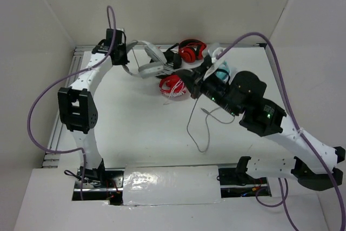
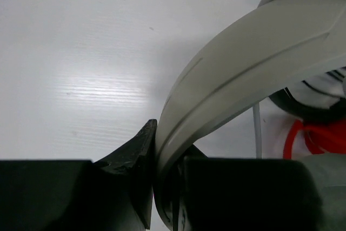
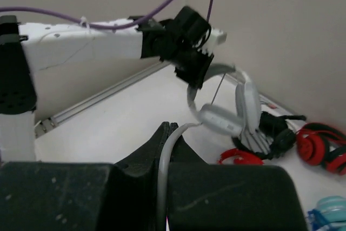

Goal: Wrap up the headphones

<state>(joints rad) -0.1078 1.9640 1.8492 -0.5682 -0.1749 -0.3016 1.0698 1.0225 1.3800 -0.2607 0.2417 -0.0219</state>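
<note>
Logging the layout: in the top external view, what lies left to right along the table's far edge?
Left gripper → large grey-white over-ear headphones → red headphones by the back wall → light blue headphones.

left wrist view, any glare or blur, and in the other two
Left wrist: broad glare on the table, and the headband looms large, close to the lens. Right wrist: the cable and dark fingers are blurred up close. Top external: sheen on the near glossy strip.
</note>
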